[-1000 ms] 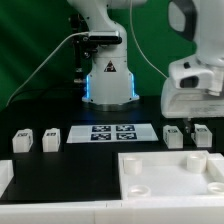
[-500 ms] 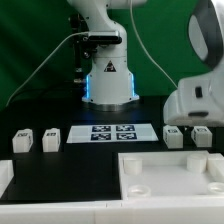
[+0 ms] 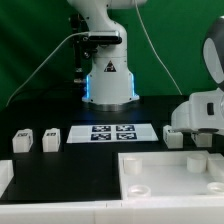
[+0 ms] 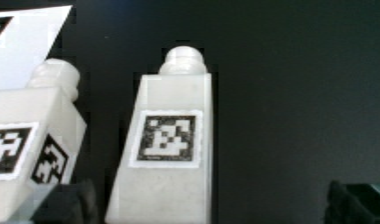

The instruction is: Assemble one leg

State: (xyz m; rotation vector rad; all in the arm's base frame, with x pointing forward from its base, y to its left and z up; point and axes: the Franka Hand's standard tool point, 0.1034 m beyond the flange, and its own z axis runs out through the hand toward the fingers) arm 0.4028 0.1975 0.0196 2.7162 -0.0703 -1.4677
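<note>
Claw [image 3: 200, 138] spread above leg [image 4: 169, 130], black table [image 3: 60, 165], green backdrop [image 3: 30, 40].

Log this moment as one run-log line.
gripper open over leg | leg lying on table, ungripped | second leg beside it | marker board nearby

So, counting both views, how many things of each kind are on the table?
Small white legs: 4 (two at the exterior view's left, two in the wrist view)
Marker board: 1
Large white walled piece: 1
White part cut off at the edge: 1
Total: 7
</note>
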